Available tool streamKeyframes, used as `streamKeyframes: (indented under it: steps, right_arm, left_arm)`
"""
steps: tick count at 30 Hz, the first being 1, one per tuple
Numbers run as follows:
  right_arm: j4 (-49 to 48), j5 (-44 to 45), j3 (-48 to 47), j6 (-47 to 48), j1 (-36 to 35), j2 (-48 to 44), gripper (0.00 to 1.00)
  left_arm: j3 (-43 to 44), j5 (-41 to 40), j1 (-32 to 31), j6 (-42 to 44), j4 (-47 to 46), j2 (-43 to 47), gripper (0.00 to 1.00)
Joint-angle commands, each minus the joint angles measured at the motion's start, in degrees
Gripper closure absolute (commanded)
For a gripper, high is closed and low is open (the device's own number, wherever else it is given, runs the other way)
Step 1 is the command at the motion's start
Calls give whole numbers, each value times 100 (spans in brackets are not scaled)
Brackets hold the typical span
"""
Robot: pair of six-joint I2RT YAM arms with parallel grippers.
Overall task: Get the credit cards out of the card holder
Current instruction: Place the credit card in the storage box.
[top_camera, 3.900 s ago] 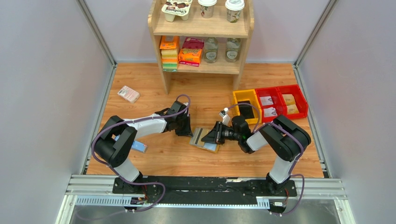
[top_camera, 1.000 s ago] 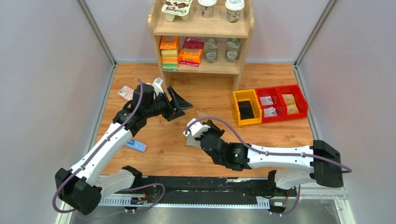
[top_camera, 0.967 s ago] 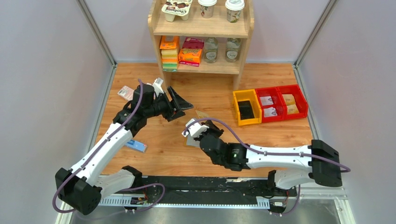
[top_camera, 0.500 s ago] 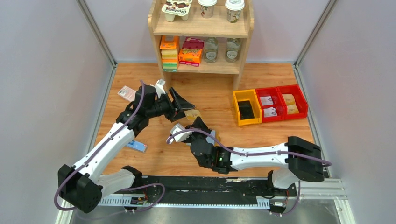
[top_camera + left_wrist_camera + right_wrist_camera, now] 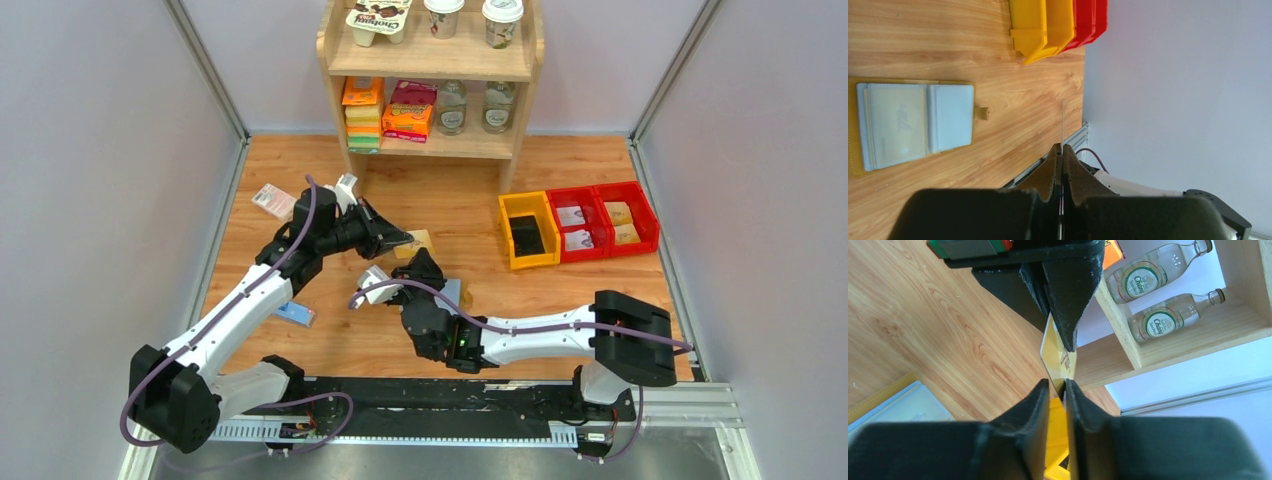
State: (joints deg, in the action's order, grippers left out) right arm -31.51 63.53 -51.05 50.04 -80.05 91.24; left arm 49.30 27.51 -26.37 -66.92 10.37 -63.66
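A gold credit card [image 5: 416,243] hangs above the table between both grippers. My left gripper [image 5: 402,240] is shut on its far edge; the left wrist view shows the card [image 5: 1063,122] edge-on as a thin line sticking out past the closed fingertips [image 5: 1062,148]. My right gripper [image 5: 1057,386] stands slightly open, with the card's [image 5: 1054,351] near edge in the narrow gap between its fingers. The left gripper's fingers [image 5: 1068,300] pinch the card from the side. The tan card holder [image 5: 913,125] lies open on the table, grey-blue panels up, partly hidden under my right arm [image 5: 457,293].
A wooden shelf [image 5: 430,60] with bottles, boxes and cups stands at the back. A yellow bin [image 5: 527,232] and red bins [image 5: 600,218] sit at the right. A blue bar [image 5: 295,313] and a pink-white packet [image 5: 275,200] lie at the left.
My right arm carried the card leftward up to the left gripper. The left gripper shut on the card, and the right gripper's jaws parted a little.
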Motion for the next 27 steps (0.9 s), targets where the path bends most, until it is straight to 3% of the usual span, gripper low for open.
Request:
streamKeyframes:
  steps: [1, 8, 13, 20, 27]
  right_arm:
    - [327, -77, -151, -1037, -2, -413, 68]
    - [2112, -1139, 173, -4059, 209, -2002, 20]
    - [2474, -2475, 893, -6274, 822, -3312, 1]
    - [930, -4400, 2361, -9026, 2124, -4545, 1]
    - [-942, -5007, 2775, -10496, 2617, -3896, 8]
  left_arm:
    - [-218, -61, 53, 188, -789, 169, 100]
    - [-500, -228, 123, 91, -1572, 249, 100]
    - [-781, -369, 123, -137, -2100, 301, 100]
    - [-1378, -422, 132, -901, -3355, 328, 100]
    - [-1730, -579, 97, -1710, -4244, 372, 100]
